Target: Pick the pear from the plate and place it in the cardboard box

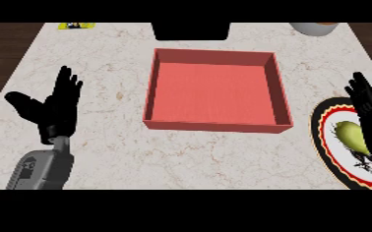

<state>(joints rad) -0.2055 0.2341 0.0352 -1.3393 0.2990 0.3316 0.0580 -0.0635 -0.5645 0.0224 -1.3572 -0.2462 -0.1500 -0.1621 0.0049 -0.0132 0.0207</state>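
Observation:
A yellow-green pear [349, 134] lies on a round plate [322, 142] with a black and red rim at the right edge of the head view. My right hand [361, 98] shows at the right edge just above the pear, its fingers straight and open, partly cut off by the frame. The red-brown cardboard box [215, 89] sits open-topped in the middle of the counter, with nothing in it. My left hand [54, 105] rests open at the left, fingers up, well away from the box.
A black object [190, 30] stands just behind the box at the counter's far edge. A white bowl [315, 28] sits at the far right corner and a small yellow item [76, 26] at the far left. Marble counter [109, 147] surrounds the box.

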